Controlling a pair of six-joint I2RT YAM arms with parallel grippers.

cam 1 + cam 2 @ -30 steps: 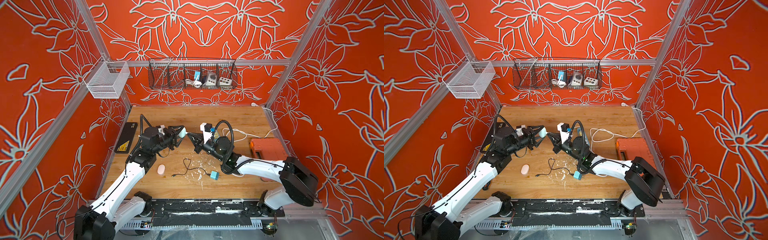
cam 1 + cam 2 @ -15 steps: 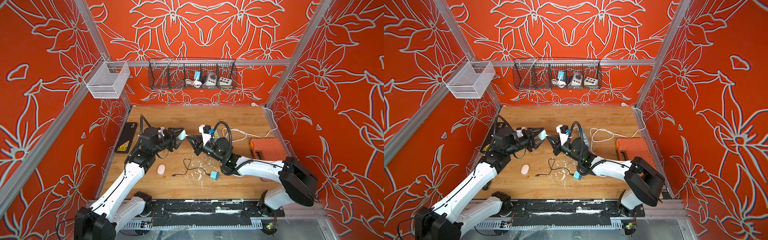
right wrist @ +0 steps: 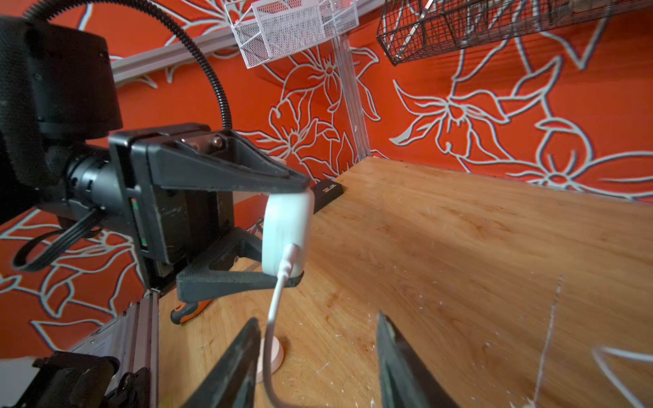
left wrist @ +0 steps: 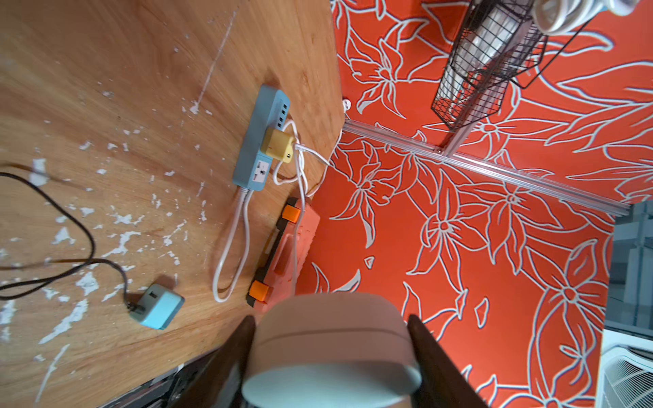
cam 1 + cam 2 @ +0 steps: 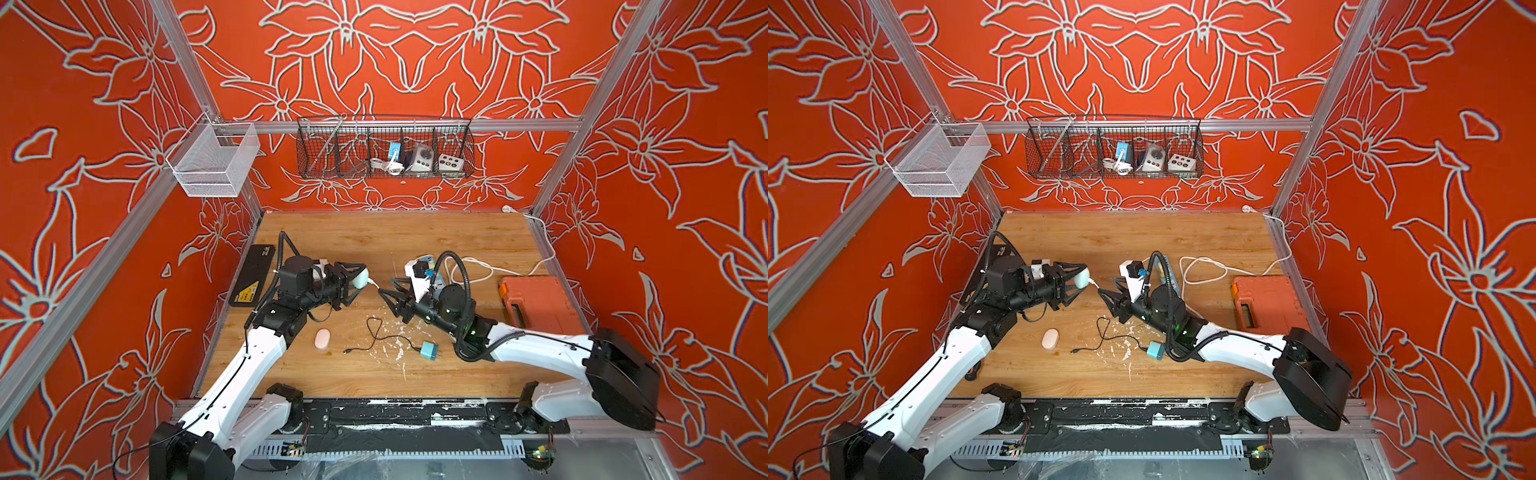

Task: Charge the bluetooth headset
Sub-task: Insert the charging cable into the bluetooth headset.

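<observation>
**Left claw** (image 3: 303,233): closed on the case (image 3: 288,226), one finger on its upper edge and one under its lower edge. Claw and case are raised off the table (image 5: 415,237), over its left-centre in both top views.

**Case**: white, rounded, with a lid seam that shows in the left wrist view (image 4: 332,349). It fills the whole gap between the left fingers.

**Cable** (image 3: 279,293): white. Its plug is seated in the case face turned toward the right claw. It hangs down from there and runs into the gap between the right fingers.

**Right claw** (image 5: 392,296): jaws well apart, far wider than the cable, clamping nothing. It points at the case from near by, with its tips clear of the case. The cable passes close beside one finger (image 3: 236,367); whether they touch cannot be told.

**On the table:**
- Pink puck (image 5: 322,338), near the front, below the left claw.
- Black cord (image 5: 374,332), loose, ending in a blue adapter (image 5: 428,351).
- Power strip (image 4: 259,141), blue, behind the right arm, with a yellow adapter (image 4: 279,145) plugged in and white leads leaving it.
- Orange box (image 5: 536,297), at the right edge.
- Black slab (image 5: 253,280), at the left edge.

**On the walls:**
- Black basket (image 5: 384,147), on the back wall, holding small devices.
- White basket (image 5: 212,160), in the left corner.
</observation>
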